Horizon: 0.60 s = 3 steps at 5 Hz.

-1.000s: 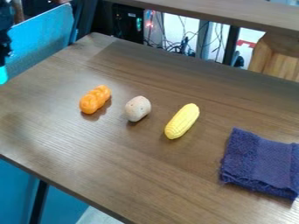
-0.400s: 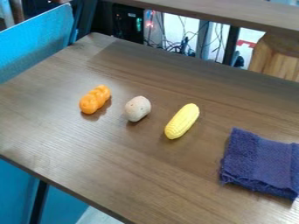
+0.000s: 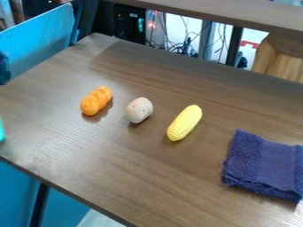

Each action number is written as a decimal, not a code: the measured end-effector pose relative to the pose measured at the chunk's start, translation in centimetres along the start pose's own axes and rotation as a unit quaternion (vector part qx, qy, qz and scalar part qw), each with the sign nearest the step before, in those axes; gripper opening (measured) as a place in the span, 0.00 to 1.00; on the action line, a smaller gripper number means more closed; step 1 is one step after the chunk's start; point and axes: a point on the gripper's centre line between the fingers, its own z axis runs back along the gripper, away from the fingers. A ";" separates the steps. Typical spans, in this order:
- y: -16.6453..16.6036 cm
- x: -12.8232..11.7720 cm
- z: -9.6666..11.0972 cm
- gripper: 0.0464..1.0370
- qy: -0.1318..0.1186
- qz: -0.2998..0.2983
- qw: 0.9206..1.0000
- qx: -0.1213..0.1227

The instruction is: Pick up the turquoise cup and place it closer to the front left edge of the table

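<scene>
Dark shape (image 3: 5, 68) and, lower down, cyan patch (image 3: 1, 130), both cut off at the left edge and too little visible to name, with the claw's state, open, closed or gripping, impossible to tell. Next on the wooden counter (image 3: 118, 159), knobbly orange toy (image 3: 96, 101) lying aslant, upper end towards the right, then pale speckled potato (image 3: 139, 110) near but apart, then yellow corn (image 3: 184, 123) on a similar slant, a bit lower, apart from the potato. Farthest right, dark blue cloth (image 3: 264, 165) flat and rumpled, well apart from the potato.
</scene>
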 end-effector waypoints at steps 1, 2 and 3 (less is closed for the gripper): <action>-0.8 0.6 0.3 0.05 -0.009 -0.019 1.000 0.021; -0.9 1.1 0.3 0.05 -0.012 -0.029 0.999 0.033; -1.3 1.8 0.3 0.05 -0.015 -0.046 0.998 0.037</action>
